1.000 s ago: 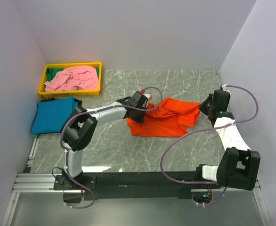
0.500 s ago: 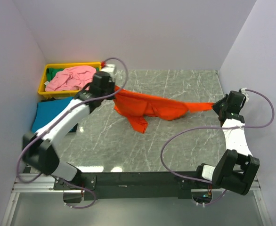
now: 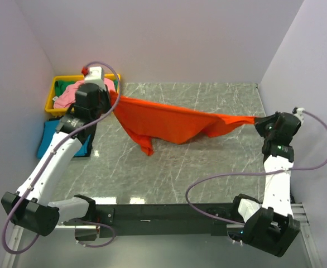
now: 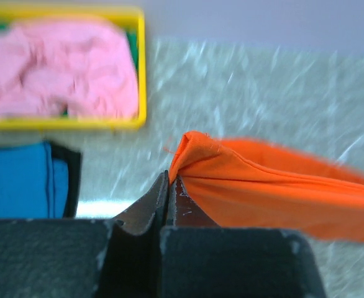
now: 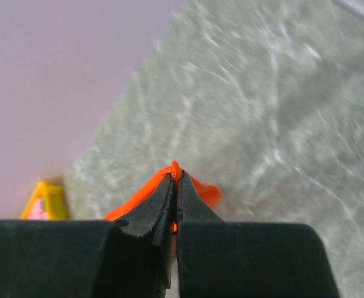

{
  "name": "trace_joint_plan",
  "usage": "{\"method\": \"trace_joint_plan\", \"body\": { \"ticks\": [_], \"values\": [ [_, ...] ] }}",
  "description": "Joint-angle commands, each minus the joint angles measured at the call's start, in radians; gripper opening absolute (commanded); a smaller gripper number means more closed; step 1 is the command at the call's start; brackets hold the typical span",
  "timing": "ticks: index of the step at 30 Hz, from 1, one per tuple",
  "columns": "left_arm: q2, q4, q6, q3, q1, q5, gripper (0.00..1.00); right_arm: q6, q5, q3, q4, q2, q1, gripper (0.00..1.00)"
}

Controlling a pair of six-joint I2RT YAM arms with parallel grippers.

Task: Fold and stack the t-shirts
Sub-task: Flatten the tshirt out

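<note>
The orange t-shirt (image 3: 169, 123) hangs stretched in the air across the table, its lower part drooping toward the marble. My left gripper (image 3: 112, 96) is shut on its left corner near the yellow tray; the left wrist view shows the jaws pinching the cloth (image 4: 256, 192). My right gripper (image 3: 258, 120) is shut on its right corner near the right wall; the cloth (image 5: 174, 169) pokes out past the fingertips. The teal blue t-shirt (image 3: 54, 137) lies folded at the left edge. The pale pink t-shirt (image 3: 68, 94) lies crumpled in the tray.
The yellow tray (image 3: 53, 88) stands at the back left corner, with a bit of green cloth in it. Walls close in the table at the left, back and right. The marble tabletop (image 3: 197, 167) lies below the stretched shirt.
Both arms have lifted and pulled apart. The left gripper went up and left toward the tray, the right one moved right. The orange shirt went from a heap on the table to stretched in the air.
</note>
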Motion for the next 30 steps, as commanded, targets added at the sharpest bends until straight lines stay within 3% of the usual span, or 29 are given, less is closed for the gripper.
{"method": "trace_joint_plan", "body": {
  "ticks": [1, 13, 19, 25, 30],
  "values": [
    [-0.042, 0.035, 0.038, 0.19, 0.035, -0.078, 0.01, -0.022, 0.069, 0.191, -0.003, -0.066, -0.028, 0.0],
    [-0.3, 0.052, 0.141, 0.43, 0.035, 0.032, 0.01, -0.294, 0.151, 0.801, -0.263, -0.199, -0.027, 0.0],
    [-0.374, -0.006, 0.136, 0.445, 0.035, 0.079, 0.01, -0.42, 0.206, 0.973, -0.346, -0.201, -0.005, 0.0],
    [-0.364, 0.003, 0.13, 0.392, 0.035, 0.095, 0.01, -0.503, 0.175, 1.02, -0.343, -0.165, 0.006, 0.0],
    [-0.268, 0.079, 0.112, 0.243, 0.035, 0.111, 0.01, -0.466, -0.011, 0.853, -0.22, -0.113, 0.006, 0.0]
  ]
}}
